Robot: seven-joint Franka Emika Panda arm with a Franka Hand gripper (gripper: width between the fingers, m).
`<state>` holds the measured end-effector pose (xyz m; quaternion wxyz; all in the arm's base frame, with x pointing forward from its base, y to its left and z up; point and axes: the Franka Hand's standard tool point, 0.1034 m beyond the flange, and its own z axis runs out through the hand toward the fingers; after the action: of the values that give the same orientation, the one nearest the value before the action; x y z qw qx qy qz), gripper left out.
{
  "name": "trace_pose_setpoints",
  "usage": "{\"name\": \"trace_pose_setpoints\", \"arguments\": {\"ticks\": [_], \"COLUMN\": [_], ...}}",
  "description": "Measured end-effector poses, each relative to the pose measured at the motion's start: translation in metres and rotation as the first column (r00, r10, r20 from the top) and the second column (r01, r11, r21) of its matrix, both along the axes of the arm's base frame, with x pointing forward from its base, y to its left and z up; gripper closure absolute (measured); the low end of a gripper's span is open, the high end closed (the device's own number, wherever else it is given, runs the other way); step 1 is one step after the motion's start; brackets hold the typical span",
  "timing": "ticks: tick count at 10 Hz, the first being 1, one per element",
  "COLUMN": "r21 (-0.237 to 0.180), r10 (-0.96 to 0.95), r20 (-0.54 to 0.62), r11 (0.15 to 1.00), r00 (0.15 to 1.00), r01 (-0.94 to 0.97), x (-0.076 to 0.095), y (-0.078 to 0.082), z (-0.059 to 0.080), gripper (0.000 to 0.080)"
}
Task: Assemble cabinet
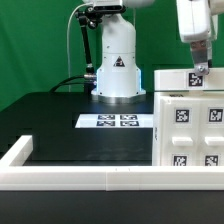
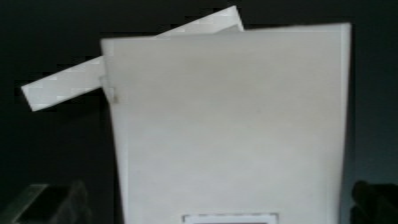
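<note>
The cabinet [image 1: 190, 125] is a large white boxy body with square black-and-white tags, standing at the exterior view's right near the front rim. My gripper [image 1: 196, 62] hangs straight down over its upper rear part, beside a tag [image 1: 197, 78] on top. In the wrist view the cabinet's plain white face [image 2: 222, 130] fills the space between my two dark fingers, left [image 2: 63, 203] and right [image 2: 374, 200]. The jaws stand wide apart, with a thin dark gap on each side of the body. The gripper [image 2: 222, 205] is open and holds nothing.
The marker board [image 1: 118, 121] lies flat on the black table in front of the robot base [image 1: 117, 70]; it shows as a white sheet with tags, left of the cabinet. A low white rim [image 1: 70, 178] borders the table's front and left.
</note>
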<state>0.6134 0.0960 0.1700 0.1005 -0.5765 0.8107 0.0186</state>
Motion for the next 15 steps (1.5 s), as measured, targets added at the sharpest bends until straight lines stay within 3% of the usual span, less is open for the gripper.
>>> {"name": "trace_pose_setpoints", "arguments": {"ticks": [4, 7, 8, 11, 15], "r21": [0.008, -0.008, -0.040, -0.084, -0.139], "r10": [0.060, 0.167, 0.317, 0.625, 0.827], "r20": [0.040, 0.034, 0.026, 0.035, 0.046], "r11": [0.998, 0.986, 0.948, 0.779, 0.561], "r00": [0.997, 0.985, 0.948, 0.780, 0.560], "r01": [-0.061, -0.167, -0.316, -0.621, -0.816], "x": [0.001, 0.002, 0.004, 0.010, 0.010], "y": [0.004, 0.006, 0.006, 0.013, 0.012], "z": [0.022, 0.016, 0.017, 0.024, 0.024], "gripper": [0.0002, 0.0003, 0.0003, 0.0003, 0.0003]}}
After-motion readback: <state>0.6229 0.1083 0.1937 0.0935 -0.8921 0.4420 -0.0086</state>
